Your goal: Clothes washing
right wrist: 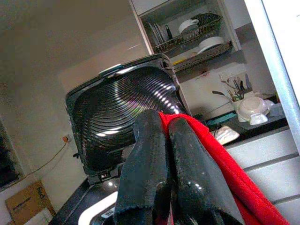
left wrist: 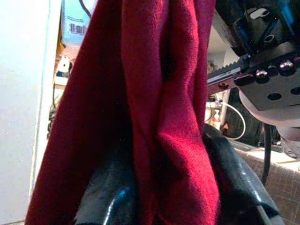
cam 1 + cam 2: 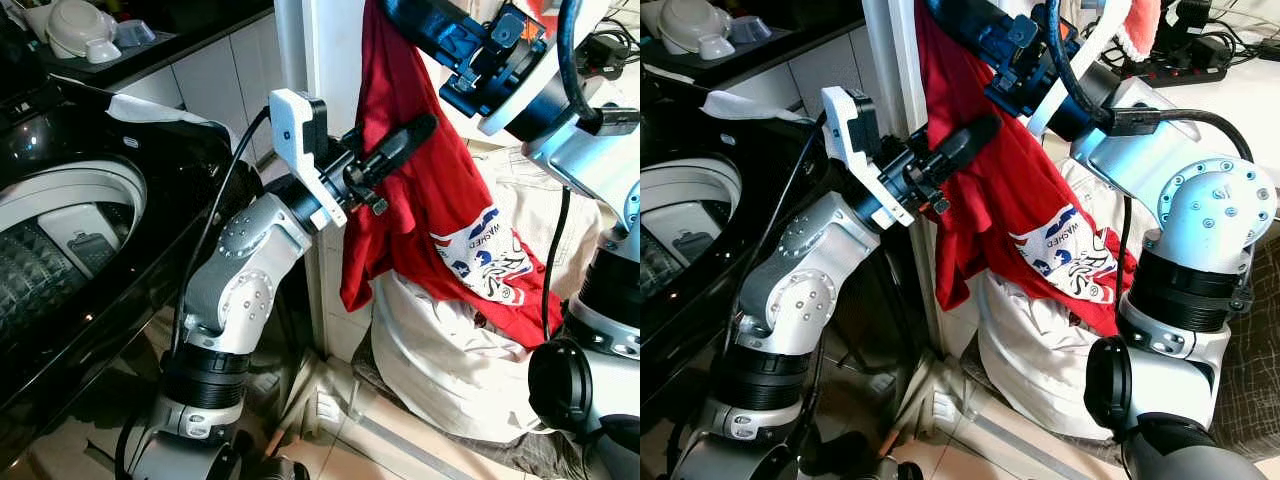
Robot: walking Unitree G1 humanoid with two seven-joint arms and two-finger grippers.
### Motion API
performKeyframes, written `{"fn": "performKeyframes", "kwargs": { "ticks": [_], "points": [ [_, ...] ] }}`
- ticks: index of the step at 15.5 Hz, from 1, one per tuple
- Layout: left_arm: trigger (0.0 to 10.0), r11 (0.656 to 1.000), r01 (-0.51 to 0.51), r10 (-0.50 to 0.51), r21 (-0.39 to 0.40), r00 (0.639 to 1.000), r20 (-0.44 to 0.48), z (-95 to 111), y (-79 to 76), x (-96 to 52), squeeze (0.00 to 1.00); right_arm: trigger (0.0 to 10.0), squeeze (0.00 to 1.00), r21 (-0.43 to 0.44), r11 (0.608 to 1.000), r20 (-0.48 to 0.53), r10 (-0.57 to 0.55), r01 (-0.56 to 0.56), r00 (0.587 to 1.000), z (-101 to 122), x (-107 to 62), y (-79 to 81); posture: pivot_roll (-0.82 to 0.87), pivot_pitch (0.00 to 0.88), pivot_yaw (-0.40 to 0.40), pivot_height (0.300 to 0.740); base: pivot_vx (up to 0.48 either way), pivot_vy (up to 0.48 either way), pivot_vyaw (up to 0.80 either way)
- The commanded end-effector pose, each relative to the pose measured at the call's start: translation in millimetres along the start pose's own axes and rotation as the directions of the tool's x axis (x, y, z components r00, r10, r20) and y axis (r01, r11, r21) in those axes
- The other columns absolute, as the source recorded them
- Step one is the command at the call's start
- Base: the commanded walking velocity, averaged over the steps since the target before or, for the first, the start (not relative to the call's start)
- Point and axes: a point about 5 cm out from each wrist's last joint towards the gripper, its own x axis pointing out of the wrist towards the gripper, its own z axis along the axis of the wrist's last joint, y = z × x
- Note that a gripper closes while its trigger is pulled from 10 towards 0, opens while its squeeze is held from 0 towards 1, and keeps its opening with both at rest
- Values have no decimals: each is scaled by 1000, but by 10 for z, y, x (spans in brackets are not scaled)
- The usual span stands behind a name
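Note:
A red shirt (image 3: 420,170) with a white printed patch hangs in front of me, beside a white post. At the shirt's top edge my right gripper (image 1: 164,121) is shut on it, held high. My left gripper (image 3: 412,135) reaches in from the left at mid-height. Its two black fingers (image 2: 108,197) stand on either side of a bunched fold of the shirt (image 2: 159,108) and are still open around it. The top-loading washing machine (image 3: 70,230) stands to my left with its drum showing and its ribbed black lid (image 1: 126,112) raised.
A pale bundle of laundry (image 3: 440,360) sits on the floor under the shirt. A dark counter with white bowls (image 3: 80,30) runs behind the machine. The white post (image 3: 295,50) stands between machine and shirt. A power strip (image 3: 1200,65) lies at the upper right.

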Motion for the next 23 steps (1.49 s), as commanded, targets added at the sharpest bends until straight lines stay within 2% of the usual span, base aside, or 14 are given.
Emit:
{"fn": "performKeyframes", "kwargs": {
  "ticks": [1, 7, 8, 9, 10, 11, 12, 15, 16, 17, 19, 21, 22, 23],
  "points": [
    [0, 1000, 2, -2, 13, 1000, 11, 30, 24, -3, 0, 0, 0, -24, 999, 11, 28, -28, 1000, 64, 48, 56, 7, 0, 78, 740, 0, 0, 0],
    [0, 1000, -10, 9, 27, 1000, 20, 43, 57, -13, 0, 1176, 0, -24, 999, 11, 29, -29, 1000, 64, 53, 51, 12, 0, 79, 740, 0, 0, 0],
    [0, 999, -22, 21, 45, 1000, 22, 60, 82, -21, 0, 3686, 0, -28, 999, 12, 23, -23, 1000, 60, 55, 48, 12, 0, 79, 740, 0, 0, 0],
    [0, 998, -25, 23, 50, 999, 23, 71, 101, -28, 0, 10000, 0, -31, 999, 13, 17, -16, 1000, 57, 56, 42, 14, 0, 82, 740, 0, 0, 0],
    [0, 996, -34, 32, 77, 999, 25, 107, 154, -48, 0, 10000, 0, -11, 1000, 23, 19, -19, 1000, 61, 54, 34, 14, 0, 85, 740, 0, 0, 0],
    [0, 994, -48, 45, 96, 999, 26, 131, 191, -62, 0, 10000, 800, -2, 1000, 29, 26, -26, 999, 66, 49, 36, 14, 0, 85, 740, 0, 0, 0],
    [0, 987, -77, 73, 144, 997, 29, 201, 279, -95, 0, 10000, 1000, 13, 999, 42, 34, -34, 999, 81, 32, 40, 12, 0, 88, 740, 0, 0, 0],
    [0, 886, -255, 244, 386, 967, 80, 692, 649, -138, 0, 10000, 1000, -7, 999, 67, 45, -44, 997, 138, -51, 74, 14, 0, 87, 740, 0, 0, 0],
    [0, 777, -339, 322, 530, 938, 127, 1001, 806, -146, 0, 10000, 345, -24, 999, 74, 40, -38, 996, 163, -84, 81, 14, 0, 87, 740, 0, 0, 0],
    [0, 636, -402, 377, 659, 907, 189, 1321, 924, -159, 0, 10000, 0, -38, 999, 75, 39, -37, 996, 176, -110, 89, 24, 0, 84, 740, 0, 0, 0],
    [0, -22, -524, 415, 852, 770, 485, 2419, 996, -260, 0, 10000, 0, -90, 995, 52, 41, -37, 998, 150, -163, 127, 23, 0, 91, 740, 0, 0, 0],
    [0, -352, -501, 333, 791, 723, 606, 2844, 864, -296, 0, 10000, 0, -116, 993, 13, 24, -22, 1000, 55, -166, 134, 23, 0, 97, 740, 0, 0, 0],
    [0, -454, -468, 315, 758, 712, 628, 2893, 859, -304, 0, 10000, 0, -135, 991, -12, 6, -7, 1000, -17, -153, 134, 23, 0, 97, 740, 0, 0, 0],
    [0, -493, -430, 328, 756, 713, 620, 2835, 921, -311, 0, 10000, 0, -142, 990, -28, -5, 1, 1000, -69, -137, 133, 25, 0, 100, 740, 0, 0, 0]
  ]
}}
